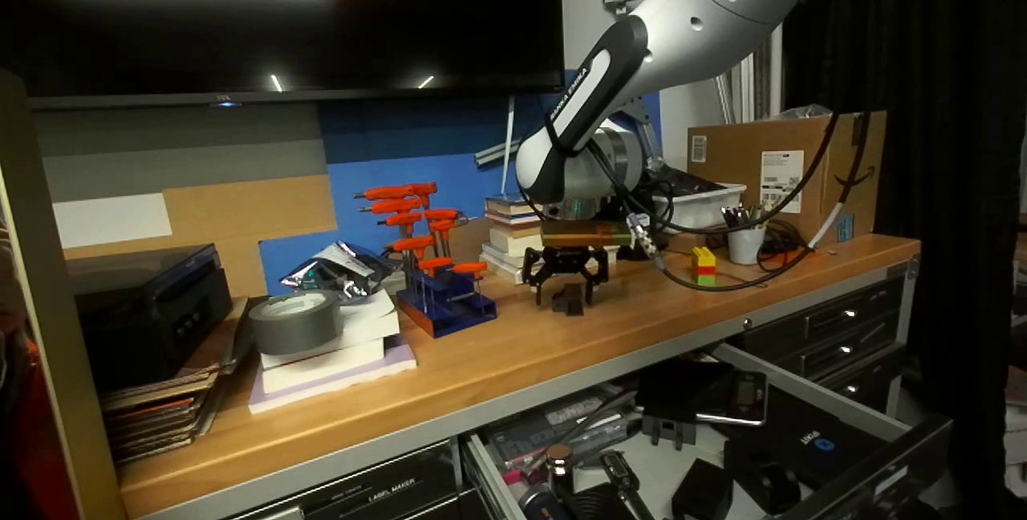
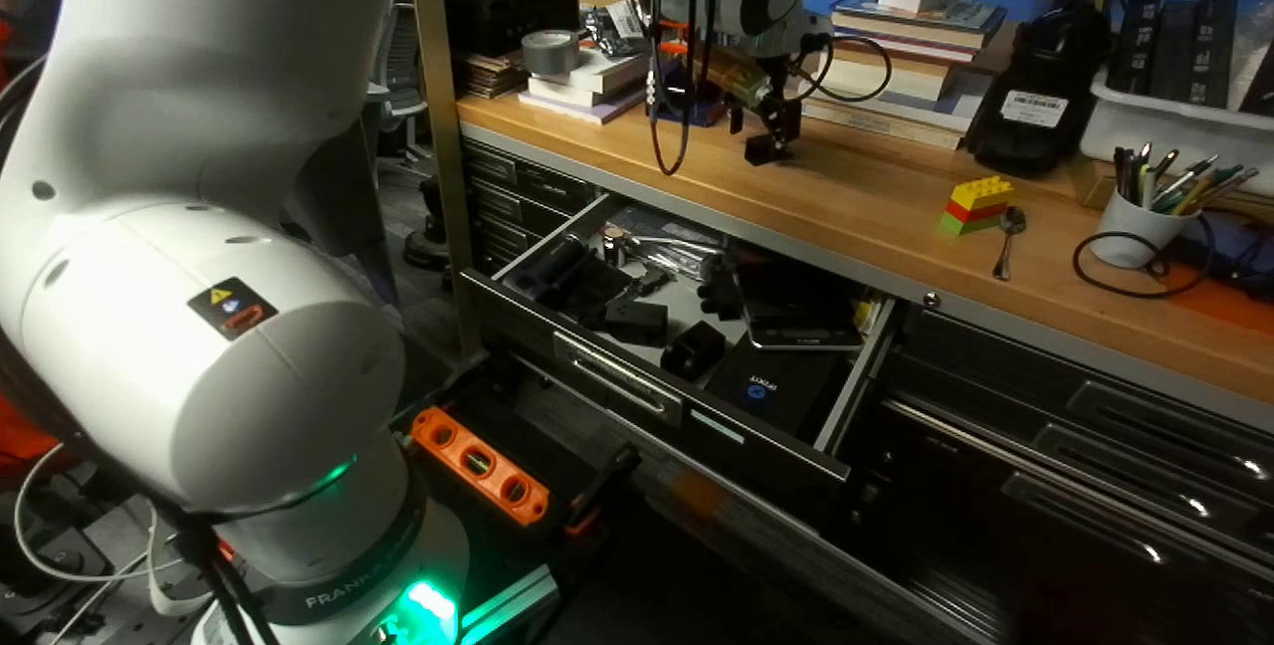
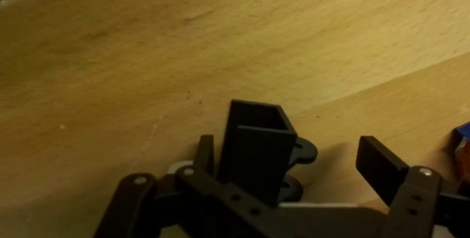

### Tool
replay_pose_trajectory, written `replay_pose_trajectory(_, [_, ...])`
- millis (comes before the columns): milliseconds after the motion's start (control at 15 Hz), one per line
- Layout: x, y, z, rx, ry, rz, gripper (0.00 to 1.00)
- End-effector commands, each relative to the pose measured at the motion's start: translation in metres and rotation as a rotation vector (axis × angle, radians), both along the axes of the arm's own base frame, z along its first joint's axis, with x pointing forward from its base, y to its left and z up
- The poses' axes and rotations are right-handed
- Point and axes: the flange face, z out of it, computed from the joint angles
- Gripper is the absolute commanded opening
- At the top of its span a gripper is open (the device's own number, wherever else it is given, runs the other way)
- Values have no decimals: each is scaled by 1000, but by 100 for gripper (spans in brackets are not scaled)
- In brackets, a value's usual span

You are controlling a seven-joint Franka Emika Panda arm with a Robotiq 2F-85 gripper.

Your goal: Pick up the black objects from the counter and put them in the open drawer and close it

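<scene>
Gripper (image 3: 284, 150) wide, block (image 3: 255, 161) between its fingers (image 3: 205, 153), much nearer 1: closing off-centre could shove or tip it before the far finger bears.

In an exterior view I look gently down and slantwise across the bench (image 1: 497, 359) from the end with the tape roll (image 1: 297, 323), facing the dark screen (image 1: 281, 30). In an exterior view I look more steeply down past the robot arm (image 2: 279, 346), close at the frame's left, with the pen cup (image 2: 1135, 227) end nearer me. Both exterior views share the open drawer (image 2: 637, 379) and much of the bench top. My wrist view sits nearest, facing down past the gripper (image 3: 288, 153) onto a black block (image 3: 255, 161) that both exterior views also show.
</scene>
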Motion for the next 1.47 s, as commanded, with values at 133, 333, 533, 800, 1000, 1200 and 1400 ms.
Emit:
replay_pose_trajectory(133, [25,-7,-1,-49,-39,-43,100])
replay_pose_trajectory(333, [30,-15,-6,-64,-43,-57,100])
replay_pose_trajectory(533, [31,-21,-8,-89,-33,-68,100])
replay_pose_trajectory(800, [31,-26,-8,-131,-19,-77,100])
replay_pose_trajectory(1000, [28,-25,-7,-159,8,-70,100])
replay_pose_trajectory(1200, [25,-23,-6,-170,35,-62,100])
replay_pose_trajectory(1400, [21,-23,-6,-184,65,-71,100])
